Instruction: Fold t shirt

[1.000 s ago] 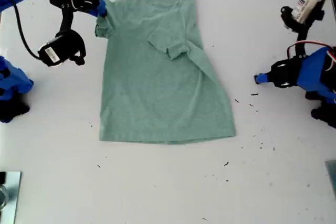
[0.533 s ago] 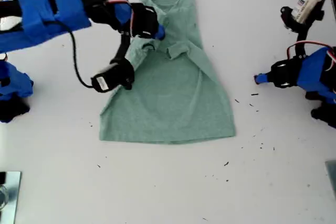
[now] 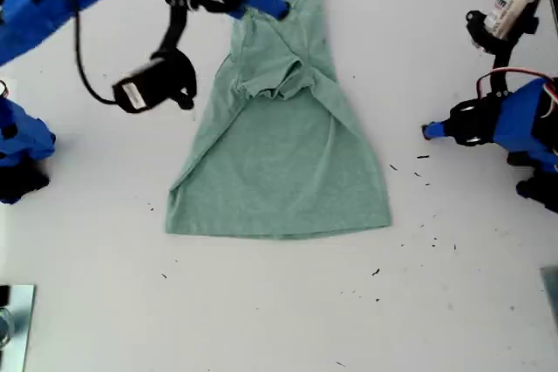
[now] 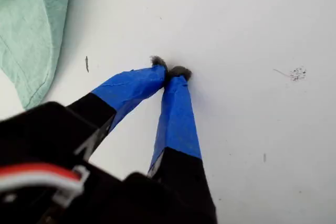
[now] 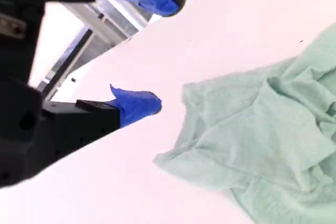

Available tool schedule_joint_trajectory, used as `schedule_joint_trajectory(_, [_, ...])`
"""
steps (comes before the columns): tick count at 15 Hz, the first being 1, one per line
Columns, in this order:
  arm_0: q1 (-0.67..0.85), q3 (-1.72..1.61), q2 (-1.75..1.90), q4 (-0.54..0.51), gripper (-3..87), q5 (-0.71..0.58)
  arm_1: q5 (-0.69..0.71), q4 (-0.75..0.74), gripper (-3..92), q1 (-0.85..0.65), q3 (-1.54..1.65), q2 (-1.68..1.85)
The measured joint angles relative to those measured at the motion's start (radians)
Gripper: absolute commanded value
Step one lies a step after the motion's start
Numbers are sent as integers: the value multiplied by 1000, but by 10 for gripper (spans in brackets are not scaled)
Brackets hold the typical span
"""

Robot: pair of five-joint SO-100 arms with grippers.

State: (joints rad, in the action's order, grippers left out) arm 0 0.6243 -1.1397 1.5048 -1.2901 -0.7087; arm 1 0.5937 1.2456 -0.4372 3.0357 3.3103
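Observation:
The pale green t shirt (image 3: 279,154) lies on the white table, hem toward the near edge. Both sleeves are folded in and bunched across its chest. My second gripper (image 3: 275,8) hovers at the collar end, reaching in from the exterior view's left. Its jaws (image 5: 157,51) stand wide open with nothing between them, and the rumpled t shirt (image 5: 273,129) lies beside them. My first gripper (image 3: 429,131) rests at the exterior view's right, apart from the cloth. Its blue-taped fingertips (image 4: 170,71) are pressed together over bare table, with a t shirt (image 4: 31,30) edge off to one side.
The second arm's black camera (image 3: 153,84) hangs over the table beside the shirt. A blue arm base (image 3: 22,150) stands at the exterior view's left edge, and a metal piece (image 3: 13,320) sits at its bottom left corner. Dark specks (image 3: 423,158) dot the table near the first gripper.
My second gripper carried the sleeve from the exterior view's left across onto the chest, let it go and moved up to the collar. The first arm has stayed still.

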Motion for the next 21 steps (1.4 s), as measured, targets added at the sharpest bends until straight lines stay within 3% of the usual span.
schedule_joint_trajectory(3, [-9, -646, 491, 167, 26, 81, 0, 0, 23, 0, 0, 0])
schedule_joint_trajectory(7, [-156, -1638, 1253, 371, -2, 356, 0, 0, 23, 0, 0, 0])
schedule_joint_trajectory(8, [-218, -1804, 1439, 373, -2, 430, 0, 0, 23, 0, 0, 0])
schedule_joint_trajectory(12, [-281, -1993, 1598, 393, -2, 522, -55, 8, 24, 57, -25, -15])
schedule_joint_trajectory(15, [-279, -2025, 1700, 391, -2, 522, -69, 143, 23, 155, -483, -376])
schedule_joint_trajectory(16, [-279, -2036, 1740, 388, -2, 522, -69, 206, 46, 196, -699, -558])
schedule_joint_trajectory(19, [-290, -2075, 1876, 336, -2, 522, -95, 382, 314, 325, -1246, -1012])
schedule_joint_trajectory(21, [-298, -2077, 1896, 333, -2, 522, -97, 469, 309, 403, -1462, -1235])
